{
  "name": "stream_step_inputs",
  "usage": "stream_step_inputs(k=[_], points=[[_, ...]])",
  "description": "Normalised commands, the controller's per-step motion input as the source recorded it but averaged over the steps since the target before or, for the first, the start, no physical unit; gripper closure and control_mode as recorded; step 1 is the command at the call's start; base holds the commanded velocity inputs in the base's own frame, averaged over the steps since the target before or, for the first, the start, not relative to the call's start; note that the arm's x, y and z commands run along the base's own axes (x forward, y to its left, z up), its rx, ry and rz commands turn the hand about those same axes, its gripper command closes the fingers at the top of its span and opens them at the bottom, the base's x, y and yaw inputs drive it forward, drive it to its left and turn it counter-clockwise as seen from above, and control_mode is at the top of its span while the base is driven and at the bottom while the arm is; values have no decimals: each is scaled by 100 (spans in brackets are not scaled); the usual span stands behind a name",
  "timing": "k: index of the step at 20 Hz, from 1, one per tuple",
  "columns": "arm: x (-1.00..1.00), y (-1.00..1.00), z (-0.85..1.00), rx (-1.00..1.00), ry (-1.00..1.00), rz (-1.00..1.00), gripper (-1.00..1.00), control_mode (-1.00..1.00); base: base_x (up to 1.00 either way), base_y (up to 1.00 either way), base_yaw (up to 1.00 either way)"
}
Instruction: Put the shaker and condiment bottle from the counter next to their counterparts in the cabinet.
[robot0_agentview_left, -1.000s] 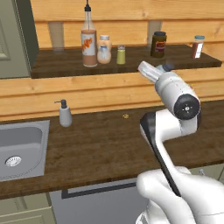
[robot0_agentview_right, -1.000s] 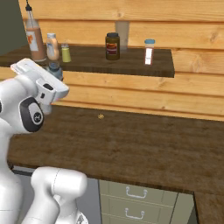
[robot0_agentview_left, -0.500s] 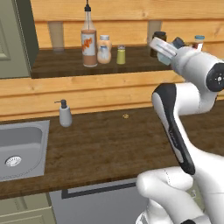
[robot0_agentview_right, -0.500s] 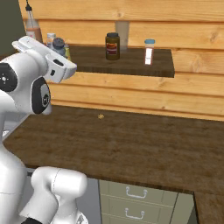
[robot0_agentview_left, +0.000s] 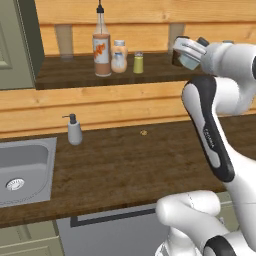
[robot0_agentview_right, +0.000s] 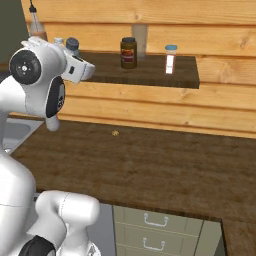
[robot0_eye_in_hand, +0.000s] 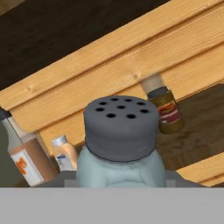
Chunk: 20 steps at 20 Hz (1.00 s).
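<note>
Tool (robot0_agentview_left: 186, 54) clamped on the small pale-blue, grey-capped shaker (robot0_eye_in_hand: 120, 144), up at the dark-brown cabinet shelf (robot0_agentview_left: 70, 75); next, carry it beside the small yellow-green shaker (robot0_agentview_left: 138, 62) and release.

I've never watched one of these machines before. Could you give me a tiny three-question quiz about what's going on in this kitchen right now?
1. True or false: the condiment bottle is already standing on the cabinet shelf.
2. What is the hand holding? A) the white pump dispenser B) the shaker C) the dark jar
3. Fill in: the white pump dispenser stands on the counter beside the ____.

Key: 1 true. 2 B: the hand view shows the pale-blue body and holed grey cap right at the fingers. 3 sink.
</note>
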Motion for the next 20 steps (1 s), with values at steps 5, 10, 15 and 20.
stream_step_inputs(k=[5,10,15,20], points=[[32,0,-1,-6,5,8,100,-100,0,0,0],[15,-11,-10,-5,0,20,100,-100,0,0,0],[26,-21,-20,0,-6,16,100,-100,0,0,0],[10,16,-5,-7,0,7,100,-100,0,0,0]])
